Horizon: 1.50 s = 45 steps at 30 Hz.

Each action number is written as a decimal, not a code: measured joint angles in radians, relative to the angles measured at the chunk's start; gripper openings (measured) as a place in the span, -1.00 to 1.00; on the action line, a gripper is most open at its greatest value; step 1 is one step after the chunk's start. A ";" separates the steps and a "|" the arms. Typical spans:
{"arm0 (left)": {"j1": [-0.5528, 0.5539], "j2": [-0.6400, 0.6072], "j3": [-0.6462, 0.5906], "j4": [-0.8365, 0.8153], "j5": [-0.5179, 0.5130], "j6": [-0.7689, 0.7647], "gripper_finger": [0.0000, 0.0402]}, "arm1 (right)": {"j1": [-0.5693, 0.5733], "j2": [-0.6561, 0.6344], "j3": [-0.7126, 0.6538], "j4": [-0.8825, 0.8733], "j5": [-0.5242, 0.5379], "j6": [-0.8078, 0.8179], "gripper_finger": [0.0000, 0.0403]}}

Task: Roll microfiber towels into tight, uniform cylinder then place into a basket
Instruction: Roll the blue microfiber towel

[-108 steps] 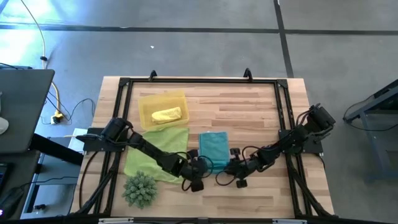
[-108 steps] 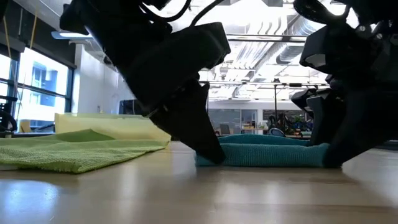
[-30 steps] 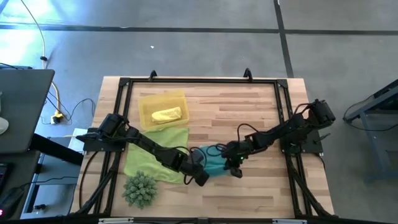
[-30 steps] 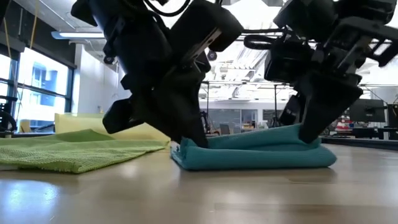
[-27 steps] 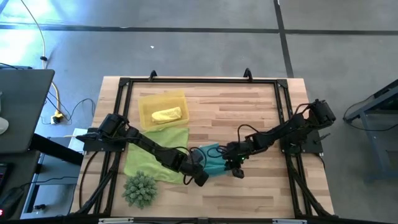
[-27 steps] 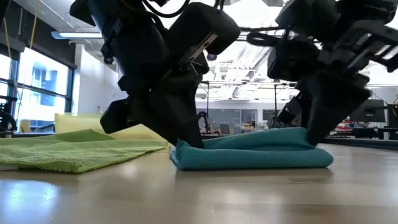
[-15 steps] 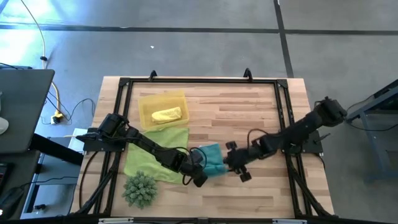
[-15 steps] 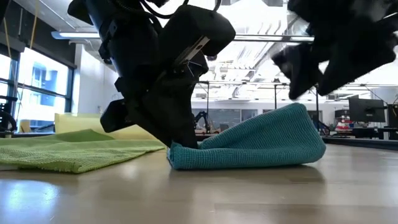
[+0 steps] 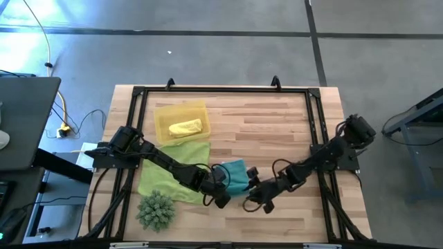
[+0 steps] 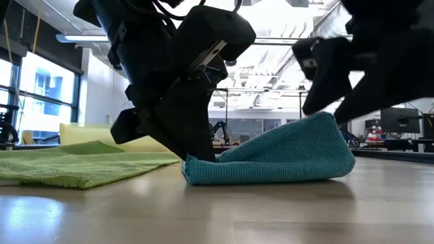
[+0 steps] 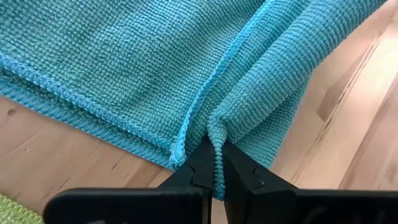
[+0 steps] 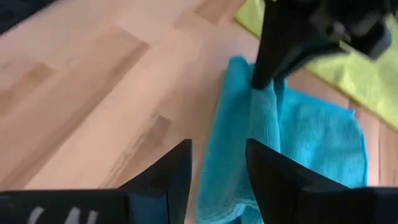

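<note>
1. While folded over on the wooden table point(image 9: 277, 124), the teal towel point(image 9: 235, 176) lies near the middle front, beside the lime green towel point(image 9: 169, 173).
2. The left gripper point(image 11: 214, 167) pinches the teal towel's corner hem between closed fingers.
3. The right gripper point(image 12: 217, 168) hovers just beside it, fingers apart, holding nothing.
4. The basket point(image 9: 160, 116) holds the yellow towel point(image 9: 185, 128), rolled.
</note>
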 joint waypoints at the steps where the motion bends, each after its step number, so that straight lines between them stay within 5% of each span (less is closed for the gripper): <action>1: 0.000 0.000 0.000 0.001 0.000 0.000 -0.97 | -0.007 0.004 0.000 -0.003 -0.003 0.018 -0.29; 17: -0.002 0.001 0.000 0.003 0.000 0.039 -0.89 | -0.073 0.137 0.005 -0.082 -0.116 0.151 -0.29; 31: 0.000 0.001 0.001 -0.012 0.078 0.584 -0.26 | -0.067 0.144 0.006 -0.114 -0.128 0.201 -0.02; 45: -0.012 -0.213 -0.003 -0.267 0.071 0.615 -0.20 | -0.074 0.145 0.002 -0.100 -0.135 0.239 -0.02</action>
